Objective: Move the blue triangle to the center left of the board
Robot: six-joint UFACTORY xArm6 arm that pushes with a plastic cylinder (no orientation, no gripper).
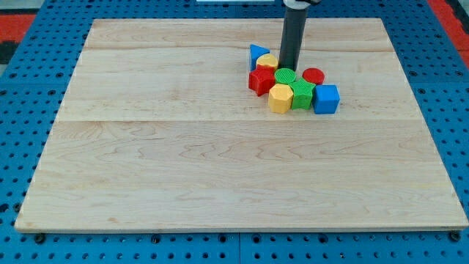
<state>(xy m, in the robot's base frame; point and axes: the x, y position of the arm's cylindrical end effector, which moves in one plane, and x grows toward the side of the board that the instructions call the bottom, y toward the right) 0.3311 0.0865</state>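
Near bench: the wooden board (220, 176) lies bare across its whole near half, smooth pale planks that should let a block slide freely.
Cluster, near row: a yellow hexagonal block (280, 98), a green block (302, 94) and a blue cube (327, 98) sit touching, right of centre.
Cluster, middle: a red block (260, 81), a green cylinder (285, 75) and a red cylinder (314, 75) pack close behind them.
Blue triangle (257, 54): at the far left corner of the cluster, touching a yellow block (268, 61); the centre left of the board is well apart from it.
Handling: likely light, rigid and easily turned by an off-centre shove; I would press its flat right side, though neighbours crowd that face.
My tip (286, 68): behind the green cylinder, with a yellow block between it and the triangle; its very end is partly hidden.
Gripper: none fitted, only the rod (293, 37).
Surroundings: blue pegboard (22, 88) frames the board.
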